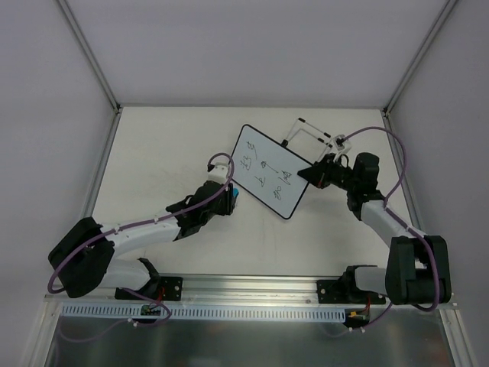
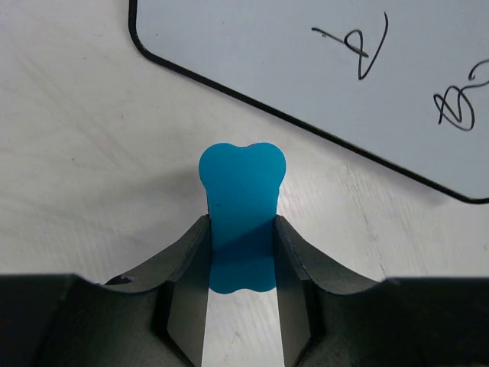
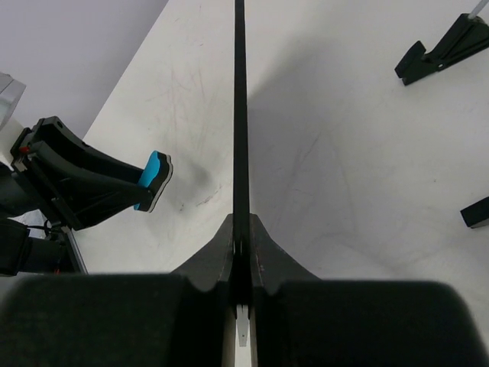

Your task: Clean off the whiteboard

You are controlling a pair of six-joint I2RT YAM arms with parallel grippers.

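Note:
The whiteboard is a white board with a thin black frame and dark scribbles. It is tilted, held up at its right edge by my right gripper, which is shut on it. In the right wrist view the board shows edge-on between the jaws of that gripper. My left gripper is shut on a small blue eraser, just left of the board's lower-left edge. The eraser also shows in the right wrist view.
Two black feet with thin rods lie behind the board at the back right; they show in the right wrist view. White walls close in the table on three sides.

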